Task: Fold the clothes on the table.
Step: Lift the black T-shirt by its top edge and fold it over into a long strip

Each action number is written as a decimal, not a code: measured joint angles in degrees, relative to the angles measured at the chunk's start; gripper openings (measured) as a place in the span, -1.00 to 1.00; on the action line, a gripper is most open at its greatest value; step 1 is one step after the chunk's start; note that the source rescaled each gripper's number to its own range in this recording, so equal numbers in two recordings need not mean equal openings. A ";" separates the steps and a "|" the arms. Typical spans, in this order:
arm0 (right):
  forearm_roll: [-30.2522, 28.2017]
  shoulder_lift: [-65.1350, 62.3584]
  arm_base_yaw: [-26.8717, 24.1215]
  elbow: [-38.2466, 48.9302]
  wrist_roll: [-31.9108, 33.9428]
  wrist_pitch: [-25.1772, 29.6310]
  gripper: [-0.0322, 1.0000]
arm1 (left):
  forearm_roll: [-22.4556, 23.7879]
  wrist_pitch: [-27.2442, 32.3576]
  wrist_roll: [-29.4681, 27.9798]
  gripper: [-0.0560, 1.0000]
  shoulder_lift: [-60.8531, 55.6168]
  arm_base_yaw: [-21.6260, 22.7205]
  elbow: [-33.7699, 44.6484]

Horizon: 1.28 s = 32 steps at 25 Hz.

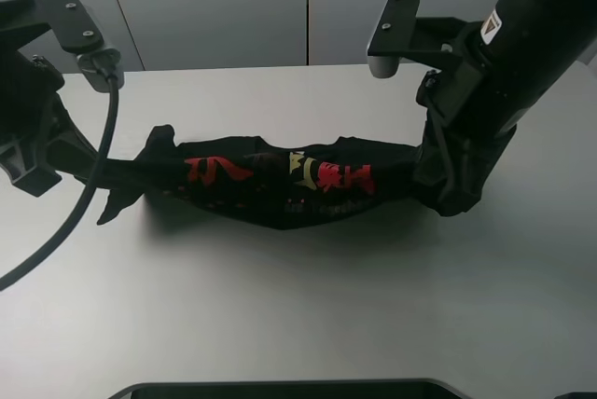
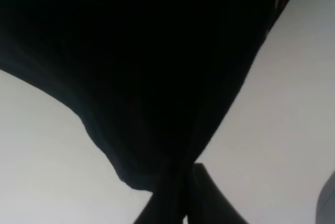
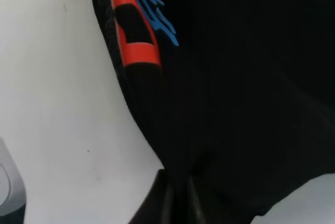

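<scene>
The clothes are one black T-shirt with red and yellow characters, bunched into a long band and stretched between my two grippers just above the white table. My left gripper is shut on the shirt's left end; the left wrist view shows its fingers pinching black cloth. My right gripper is shut on the shirt's right end; the right wrist view shows the pinch with cloth bearing red and blue print. A sleeve tip hangs at the left.
A black cable loops from the left arm over the table's left side. A dark rounded object lies along the front edge. Grey wall panels stand behind the table.
</scene>
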 joint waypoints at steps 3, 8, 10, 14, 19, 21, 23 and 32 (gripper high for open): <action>-0.10 0.00 0.00 0.00 1.49 -0.46 -0.93 | 0.11 -4.31 -0.95 -0.89 0.00 0.00 2.00; -5.90 0.39 0.00 0.27 9.25 -4.93 -0.93 | 6.62 -15.47 -11.42 -0.89 0.00 0.00 4.95; -9.21 1.17 0.00 1.38 12.66 -6.79 -0.93 | 11.42 -19.15 -17.69 -0.89 0.00 0.00 5.57; -14.78 3.86 0.00 6.27 20.43 -13.73 -0.93 | 16.70 -24.16 -23.74 -0.89 0.55 0.00 6.20; -27.35 5.13 0.00 11.15 36.44 -23.35 -0.93 | 17.53 -29.94 -25.57 -0.89 6.20 0.00 6.28; -32.85 5.13 0.00 12.37 42.56 -26.27 -0.93 | 18.23 -32.66 -26.36 -0.89 8.73 0.00 6.28; -37.45 5.13 0.00 13.25 46.04 -28.72 -0.93 | 19.64 -35.40 -26.99 -0.89 11.04 0.00 6.28; -57.42 11.17 -1.65 13.96 63.91 -33.94 -0.93 | 24.87 -46.11 -32.65 -0.89 20.01 3.27 6.28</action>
